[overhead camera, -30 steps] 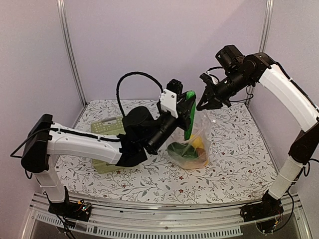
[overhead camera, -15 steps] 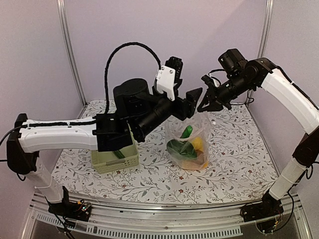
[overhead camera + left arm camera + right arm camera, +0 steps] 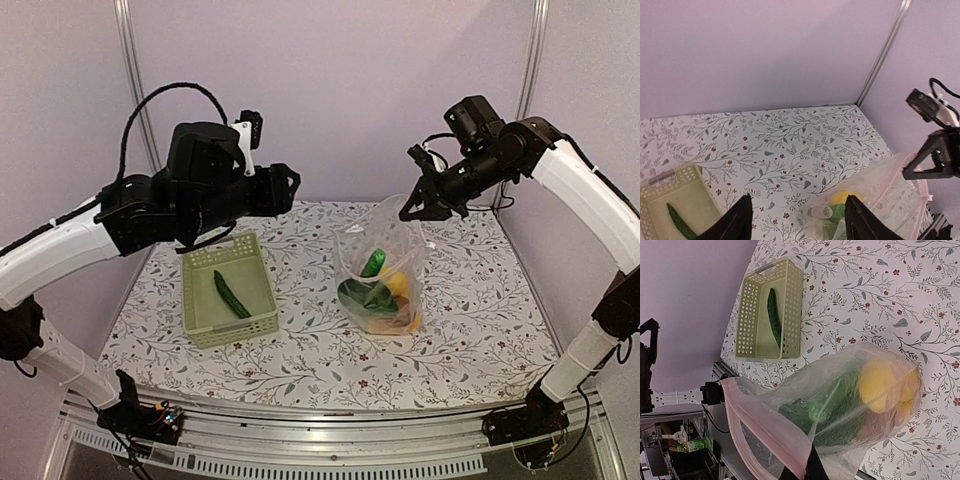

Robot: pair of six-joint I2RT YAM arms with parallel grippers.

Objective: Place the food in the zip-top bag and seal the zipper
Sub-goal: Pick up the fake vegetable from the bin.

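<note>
The clear zip-top bag [image 3: 385, 262] stands on the table with its mouth up. It holds dark green pieces [image 3: 367, 296], a yellow lemon [image 3: 398, 286] and orange pieces. My right gripper [image 3: 410, 210] is shut on the bag's mouth edge and holds it up. In the right wrist view the pale pink zipper [image 3: 765, 422] runs from my pinched fingers [image 3: 813, 471] along the open mouth. My left gripper [image 3: 287, 190] is open and empty, high above the table to the left of the bag. A long green cucumber [image 3: 230, 295] lies in the basket.
The pale green slotted basket [image 3: 258, 322] stands at the left of the table, below my left arm. It also shows in the left wrist view [image 3: 660, 186] and the right wrist view [image 3: 790, 325]. Purple walls close in the back and sides.
My left arm has swung back to the left and up, away from the bag's mouth, and uncovered the basket. The green piece it held is now in the bag. The right gripper has stayed put.
</note>
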